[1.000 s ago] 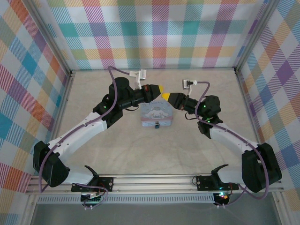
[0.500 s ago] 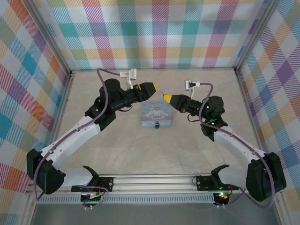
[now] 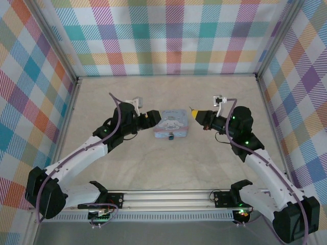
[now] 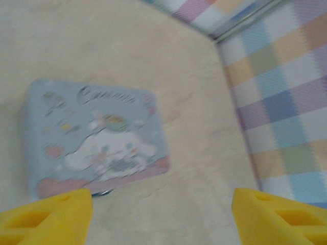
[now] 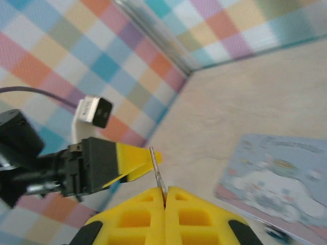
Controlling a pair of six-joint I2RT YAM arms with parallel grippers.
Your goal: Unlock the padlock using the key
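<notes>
No word, number or brand fully legible. Pale-blue tin [image 4: 92, 138]: dark cursive lettering [image 4: 110, 95] across lid, above white cartoon dog, on side opposite pink strip; first letter looks like large C, rest motion-blurred, letters not separable. Same lettering in right wrist view, equally smeared; in top view, faint line only. Padlock [image 3: 171, 136] at tin's front edge: too small for any marking to be read. Key [image 5: 157, 176]: thin blade seen edge-on, stamp not tellable

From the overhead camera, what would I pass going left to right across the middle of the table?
The left gripper, jaws open → the pale-blue tin → the right gripper, jaws shut on the key.
</notes>
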